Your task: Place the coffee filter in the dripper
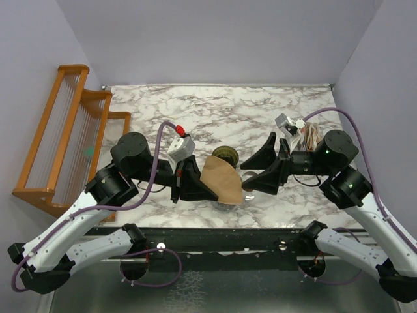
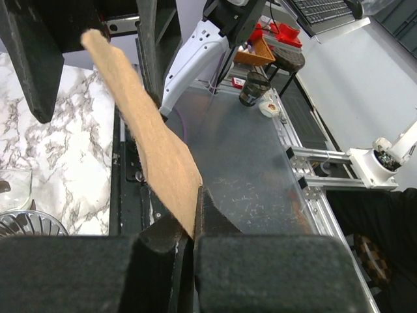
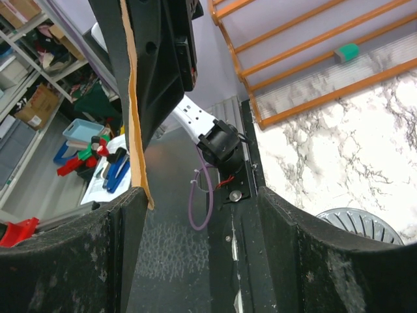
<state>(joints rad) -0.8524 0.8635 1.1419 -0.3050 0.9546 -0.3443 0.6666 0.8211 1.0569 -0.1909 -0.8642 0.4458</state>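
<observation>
Left tool point(image 2: 193, 225) pinches tan paper point(image 2: 153, 143); right tool point(image 3: 199, 205) gapes.

Top external: fixed, high behind the arm bases, looks down and forward over the white-and-grey marbled tabletop point(image 1: 260, 111).
Left wrist: close behind the left gripper point(image 2: 193, 212), faces right along the near table edge.
Right wrist: close behind the right gripper point(image 3: 202, 215), faces left toward the orange wooden slatted rack point(image 1: 73, 68).
Shared by all three: the flat tan fan-shaped paper piece point(image 1: 220, 181).

Top view: the tan paper piece point(image 1: 220, 181) hides the near edge of the olive cup and most of the dripper beneath. Left wrist view: the frame edge crops a ribbed rim point(image 2: 26, 225), unidentifiable.
</observation>
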